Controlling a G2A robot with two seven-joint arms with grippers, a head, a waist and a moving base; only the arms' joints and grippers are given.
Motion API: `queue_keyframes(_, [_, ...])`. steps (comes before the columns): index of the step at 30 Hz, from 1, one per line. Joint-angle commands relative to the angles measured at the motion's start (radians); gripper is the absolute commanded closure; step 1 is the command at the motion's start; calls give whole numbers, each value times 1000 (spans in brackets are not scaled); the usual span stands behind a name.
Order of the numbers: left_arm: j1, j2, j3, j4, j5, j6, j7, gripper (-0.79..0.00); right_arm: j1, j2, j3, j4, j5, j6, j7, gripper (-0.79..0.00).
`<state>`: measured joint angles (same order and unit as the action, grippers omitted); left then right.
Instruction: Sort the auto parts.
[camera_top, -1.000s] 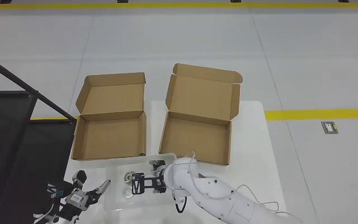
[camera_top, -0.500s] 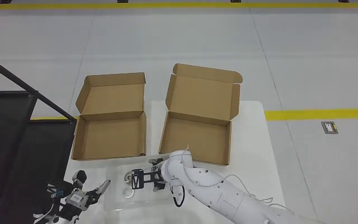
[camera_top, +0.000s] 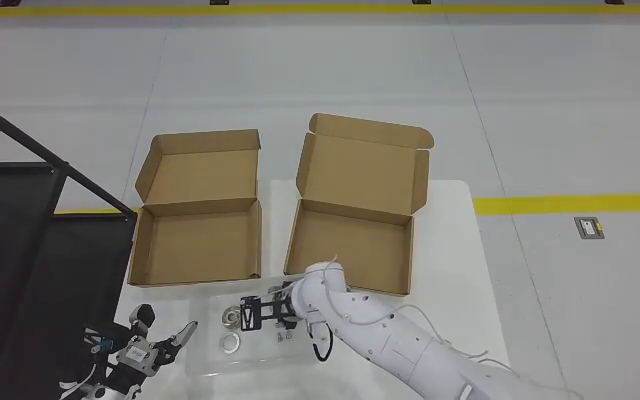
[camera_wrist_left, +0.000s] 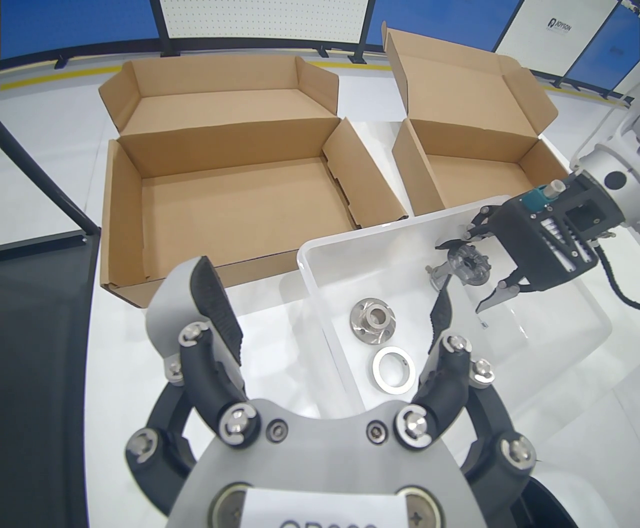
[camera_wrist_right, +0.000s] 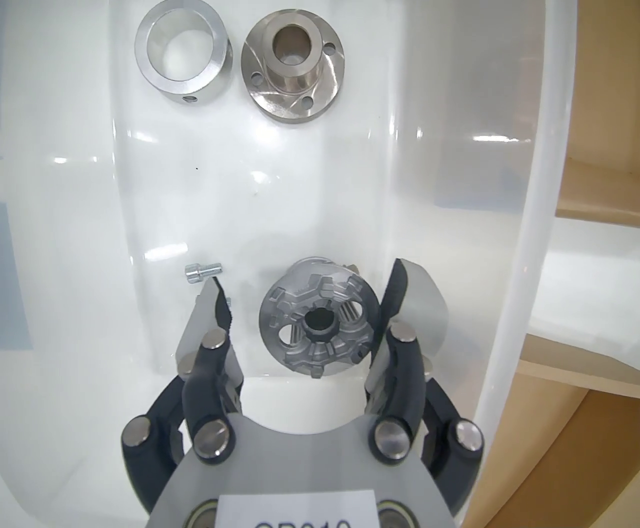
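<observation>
Since a second ago the right arm has shifted a bit toward the boxes; the left one hasn't budged. Now the right gripper (camera_wrist_right: 306, 292) sits spread wide inside the clear bin (camera_wrist_right: 530, 250), with fingers either side of the spoked gear hub (camera_wrist_right: 317, 325). One pad looks to be touching it, the other's apart. A tiny bolt (camera_wrist_right: 200, 272) lies just beside that other finger. Further along the bin are a plain ring (camera_wrist_right: 182, 62) and a flanged hub (camera_wrist_right: 292, 60), side by side. The left gripper (camera_wrist_left: 320, 295) is spread too, hovering over the table (camera_top: 450, 300) beside the bin. Past the bin are the left box (camera_top: 195, 245) and the right box (camera_top: 345, 250), lids open.

Tray (camera_wrist_left: 400, 270) holding ring (camera_wrist_left: 393, 369), flange (camera_wrist_left: 372, 320) and hub (camera_wrist_left: 469, 264) sits before left box (camera_wrist_left: 235, 210).
</observation>
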<state>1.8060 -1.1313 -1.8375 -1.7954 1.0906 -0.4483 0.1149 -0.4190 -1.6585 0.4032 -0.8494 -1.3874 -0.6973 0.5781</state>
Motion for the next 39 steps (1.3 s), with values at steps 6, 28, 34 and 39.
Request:
queue_keyframes(6, [0, 0, 0, 0, 0, 0, 0, -785, -32, 41, 36, -127, -94, -27, -121, 0])
queue_keyframes(28, [0, 0, 0, 0, 0, 0, 0, -785, -494, 285, 366, -1052, -446, -165, -53, 0])
queue_keyframes(34, [0, 0, 0, 0, 0, 0, 0, -785, -504, 285, 375, -1036, -438, -135, -70, 0])
queue_keyframes(39, [0, 0, 0, 0, 0, 0, 0, -785, -479, 287, 450, -974, -393, -53, -216, 0])
